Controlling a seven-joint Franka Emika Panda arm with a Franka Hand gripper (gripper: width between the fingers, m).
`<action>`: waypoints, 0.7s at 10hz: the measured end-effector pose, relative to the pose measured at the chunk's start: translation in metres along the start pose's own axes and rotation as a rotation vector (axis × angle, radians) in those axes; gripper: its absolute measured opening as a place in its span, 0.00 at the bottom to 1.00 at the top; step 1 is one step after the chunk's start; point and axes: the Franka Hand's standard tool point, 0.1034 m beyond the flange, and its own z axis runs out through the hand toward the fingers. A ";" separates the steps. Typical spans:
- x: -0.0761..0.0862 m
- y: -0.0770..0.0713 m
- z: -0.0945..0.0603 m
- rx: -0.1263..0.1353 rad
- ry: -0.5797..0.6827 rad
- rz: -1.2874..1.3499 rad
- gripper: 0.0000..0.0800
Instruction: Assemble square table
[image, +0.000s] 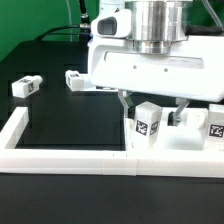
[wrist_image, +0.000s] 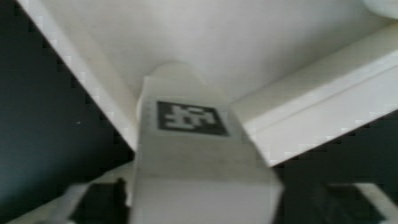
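My gripper (image: 150, 110) hangs over the right part of the exterior view and is closing on a white leg (image: 148, 126) with a tag, upright over the white tabletop (image: 188, 141). A second tagged leg (image: 214, 127) stands at the right edge by the tabletop. Two loose legs lie on the black table at the exterior view's left, one further left (image: 27, 86) than the other (image: 75, 79). In the wrist view this first leg (wrist_image: 192, 118) stands between my fingers (wrist_image: 102, 203), the gripper (wrist_image: 228, 208) is around it, and the tabletop (wrist_image: 231, 45) lies beyond.
A long low white border wall (image: 60, 156) runs along the front and up the exterior view's left side (image: 15, 132), with the tabletop pushed against it. Black table surface (image: 70, 115) lies inside the wall. Cables hang at the back.
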 end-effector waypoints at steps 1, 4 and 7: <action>0.002 0.005 0.000 -0.006 0.002 0.096 0.46; 0.002 0.011 0.002 -0.015 0.000 0.271 0.37; 0.000 0.017 0.002 -0.009 -0.006 0.708 0.37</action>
